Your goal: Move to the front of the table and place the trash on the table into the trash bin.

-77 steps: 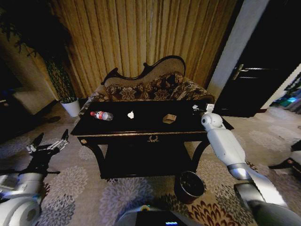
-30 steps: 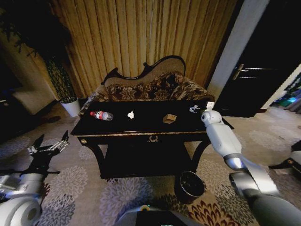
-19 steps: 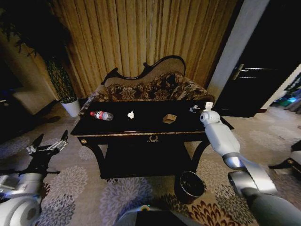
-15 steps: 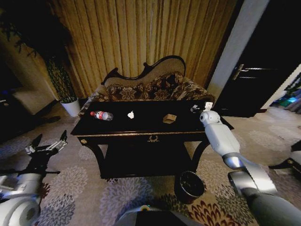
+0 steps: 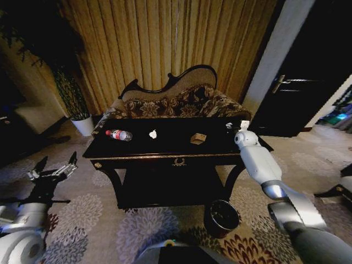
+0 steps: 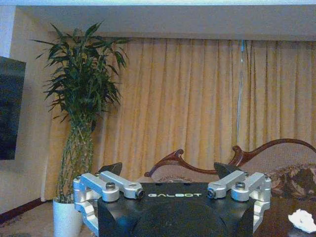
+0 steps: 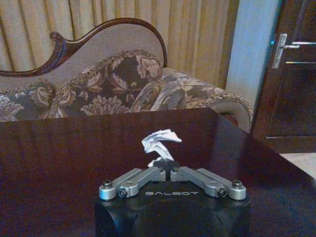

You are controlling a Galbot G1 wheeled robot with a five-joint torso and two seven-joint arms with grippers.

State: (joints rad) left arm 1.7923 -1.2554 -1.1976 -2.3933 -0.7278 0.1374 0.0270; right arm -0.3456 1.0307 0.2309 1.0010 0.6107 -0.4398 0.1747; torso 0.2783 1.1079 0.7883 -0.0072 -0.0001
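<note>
The right gripper [image 7: 168, 168] is over the right end of the black worktop [image 5: 165, 144], fingers together, clamped on a white paper scrap [image 7: 159, 142]. The left gripper [image 5: 53, 167] is held level above worktop height, left of the worktop, fingers apart. On the worktop (left to right) lie the bottle [image 5: 119, 135], paper wad [image 5: 153, 133] and tan box [image 5: 198, 138]. The trash bin [image 5: 221, 218] stands on the carpet, near right.

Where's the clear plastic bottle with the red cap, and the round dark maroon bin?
clear plastic bottle [image 5: 120, 135], head view, on its label.
round dark maroon bin [image 5: 221, 225], head view, on its front wall.
</note>
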